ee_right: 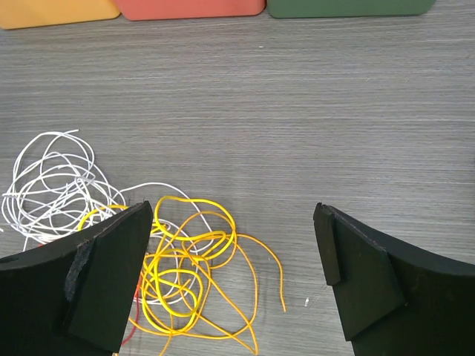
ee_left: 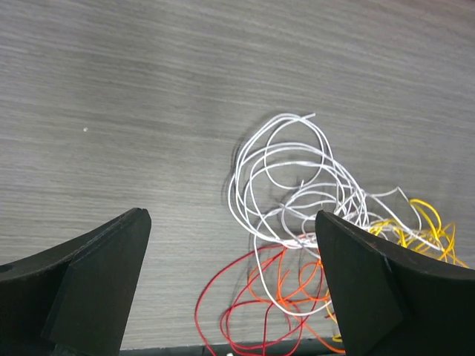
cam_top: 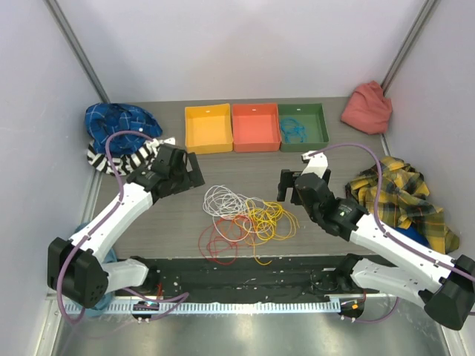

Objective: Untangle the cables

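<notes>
The cables lie in one loose tangle on the grey table, between the two arms. In the top view, white coils (cam_top: pixel 225 199) lie at the far left, yellow (cam_top: pixel 269 217) at the right, orange (cam_top: pixel 243 225) in the middle and red (cam_top: pixel 214 243) at the near left. My left gripper (cam_top: pixel 187 173) is open and empty, left of the pile. In its wrist view (ee_left: pixel 228 215) white (ee_left: pixel 326 189), red (ee_left: pixel 223 297) and orange (ee_left: pixel 297 278) loops lie below the jaws. My right gripper (cam_top: pixel 285 185) is open and empty. In its wrist view (ee_right: pixel 231 208) it hangs over the yellow loops (ee_right: pixel 185 252).
Yellow (cam_top: pixel 208 130), red (cam_top: pixel 255 127) and green (cam_top: pixel 315 122) bins stand in a row at the back; the green one holds a blue wire coil (cam_top: pixel 292 129). Cloth piles lie at the back left (cam_top: pixel 119 120), back right (cam_top: pixel 367 107) and right (cam_top: pixel 401 194).
</notes>
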Controlling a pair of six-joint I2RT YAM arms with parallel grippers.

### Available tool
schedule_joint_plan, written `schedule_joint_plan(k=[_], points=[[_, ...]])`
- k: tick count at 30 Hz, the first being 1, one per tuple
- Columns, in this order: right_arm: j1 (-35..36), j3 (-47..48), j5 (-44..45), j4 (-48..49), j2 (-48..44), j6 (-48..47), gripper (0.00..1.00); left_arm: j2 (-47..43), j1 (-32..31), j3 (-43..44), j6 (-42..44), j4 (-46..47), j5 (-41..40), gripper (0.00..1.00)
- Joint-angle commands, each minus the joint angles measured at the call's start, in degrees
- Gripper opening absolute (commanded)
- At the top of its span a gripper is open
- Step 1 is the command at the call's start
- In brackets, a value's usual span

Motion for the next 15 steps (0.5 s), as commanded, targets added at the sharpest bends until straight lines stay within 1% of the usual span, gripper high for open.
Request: schedule_joint_plan(k=[1,4,5,7,9,10,11,15], points=[[0.0,-0.6,0.0,1.6,-1.7,0.8,1.00,-3.2,0.2,-1.5,0.9,2.8,4.3,0.99],[0.0,-1.3,-0.1,2.1,-2.2,0.7,1.00,-3.8,-1.4,-2.9,3.0,5.0,6.3,0.86],[0.1,-1.5,-0.2,2.2,-2.3,0.7,1.00,-3.1,-2.0,-3.0,4.1,5.6,6.9,0.77],[0.1,-1.9,-0.3,2.4,-2.3,0.7,1.00,-1.6,-4.1,-2.0,5.0,4.9,4.8,0.77],[0.0,-2.3,-0.3,2.4,-2.5,0.9,1.00,2.0,-4.6,-1.1,5.3,4.0,6.2,0.79],[0.0,-2.4,-0.3,2.5,-2.6,1.0,1.00,3.3,-4.6,-0.1,5.3,3.5,8.7,0.80],[0.0,-2.5,-0.3,2.5,-2.8,1.0,1.00,6.0,-4.7,0.3,5.1,3.5,9.5,0.81],[0.0,-3.0,-0.2,2.7,-3.3,0.9,1.00,10.4,-7.2,1.8,4.6,5.0,9.3,0.82]])
